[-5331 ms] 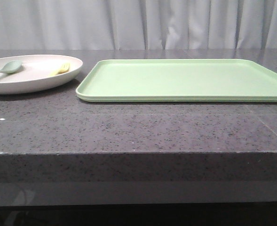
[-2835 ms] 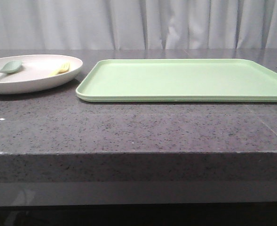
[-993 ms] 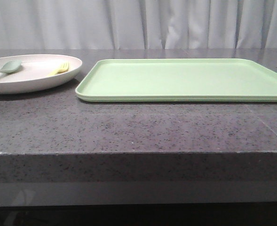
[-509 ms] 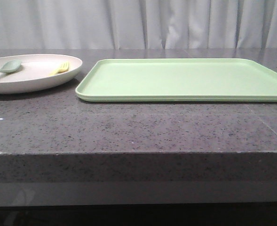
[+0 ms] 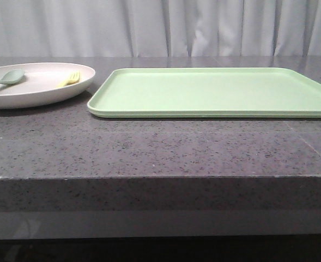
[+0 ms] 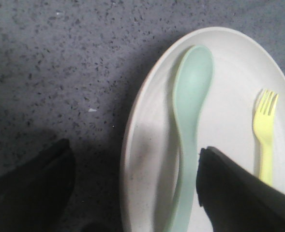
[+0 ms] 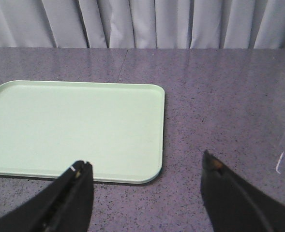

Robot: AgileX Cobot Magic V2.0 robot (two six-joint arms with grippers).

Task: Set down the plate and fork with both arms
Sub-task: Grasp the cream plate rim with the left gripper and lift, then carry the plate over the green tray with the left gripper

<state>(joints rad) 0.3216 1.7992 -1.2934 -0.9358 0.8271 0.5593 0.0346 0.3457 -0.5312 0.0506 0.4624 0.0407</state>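
Observation:
The pale pinkish-cream plate (image 5: 46,93) sits on the counter at the far left, beside the green tray (image 5: 214,93). The yellow fork (image 5: 68,80) lies in the plate near its right side; a grey-green spoon (image 5: 5,79) lies at its left. In the left wrist view my left gripper (image 6: 135,162) is open and straddles the plate's rim (image 6: 137,140), one finger over the counter, the other over the plate next to the spoon (image 6: 193,96) and fork (image 6: 265,130). My right gripper (image 7: 144,166) is open and empty over the counter by the tray's corner (image 7: 152,174).
The large light green tray (image 7: 69,125) fills the middle and right of the dark speckled counter. The counter's front edge (image 5: 160,177) runs across the front view. A grey curtain hangs behind. Neither arm shows in the front view.
The plate with fork and spoon has shifted very slightly; the fork looks a bit clearer against the plate. The tray has not moved.

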